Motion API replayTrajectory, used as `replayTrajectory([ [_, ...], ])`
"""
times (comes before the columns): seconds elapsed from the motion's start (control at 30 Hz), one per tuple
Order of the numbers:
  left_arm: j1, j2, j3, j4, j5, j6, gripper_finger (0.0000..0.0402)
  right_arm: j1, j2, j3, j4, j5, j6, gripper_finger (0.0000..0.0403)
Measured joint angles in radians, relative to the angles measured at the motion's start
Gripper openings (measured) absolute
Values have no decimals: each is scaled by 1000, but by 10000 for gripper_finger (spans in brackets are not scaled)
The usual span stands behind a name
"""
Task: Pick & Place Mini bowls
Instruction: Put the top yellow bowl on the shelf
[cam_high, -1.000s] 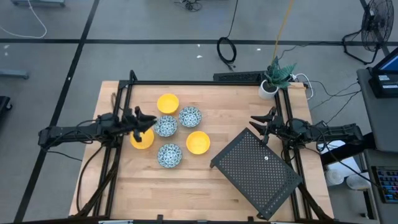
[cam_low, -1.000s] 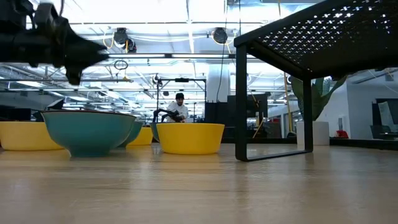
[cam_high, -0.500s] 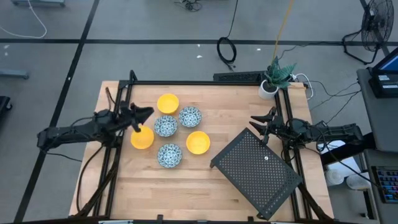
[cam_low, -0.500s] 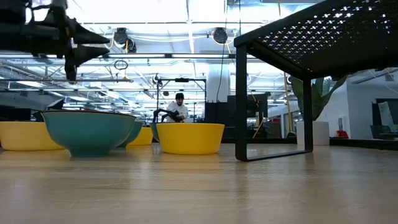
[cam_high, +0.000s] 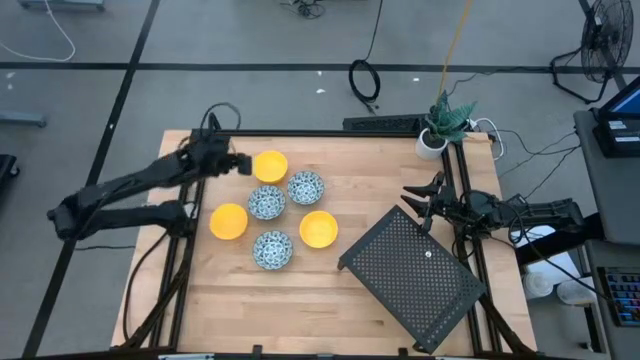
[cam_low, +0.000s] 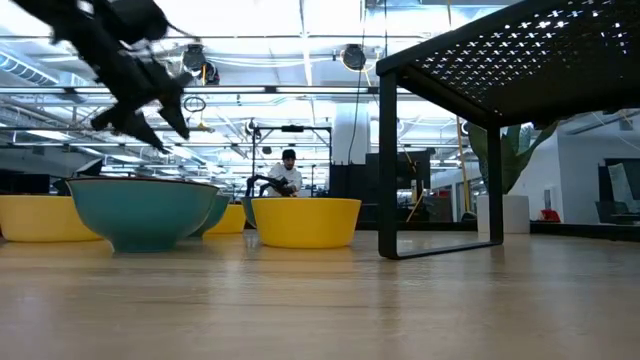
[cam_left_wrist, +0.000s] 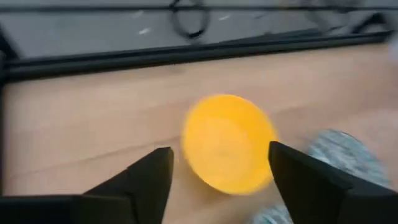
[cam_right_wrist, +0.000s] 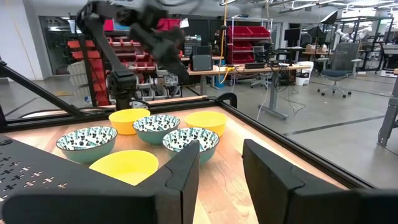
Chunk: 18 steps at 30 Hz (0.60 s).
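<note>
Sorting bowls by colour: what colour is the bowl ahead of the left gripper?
Plain yellow bowl; left wrist view.

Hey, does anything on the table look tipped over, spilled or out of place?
Nothing stands out. All six mini bowls sit upright on the table, and the black perforated rack stands on its legs at an angle.

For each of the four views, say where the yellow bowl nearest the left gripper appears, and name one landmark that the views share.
High view: the yellow bowl sits at the cluster's far edge, beside the left gripper.
Low view: cannot tell which bowl it is.
Left wrist view: centre, between the open jaws.
Right wrist view: rightmost yellow bowl.
Shared landmark: the neighbouring patterned bowl.
</note>
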Motion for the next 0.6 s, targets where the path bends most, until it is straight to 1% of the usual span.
replayTrajectory([
  [0.13, 107, 208, 49, -13, 93, 11, 292, 0, 0, 0, 0, 0, 0, 110],
  [0.3, 175, 415, 72, 18, 176, 35, 285, 0, 0, 0, 0, 0, 0, 110],
  [0.4, 182, 503, 72, 65, 204, 73, 274, 0, 0, 0, 0, 0, 0, 110],
  [0.47, 182, 551, 72, 91, 206, 93, 267, 0, 0, 0, 0, 0, 0, 110],
  [0.6, 182, 605, 72, 146, 205, 118, 253, 0, 0, 0, 0, 0, 0, 110],
])
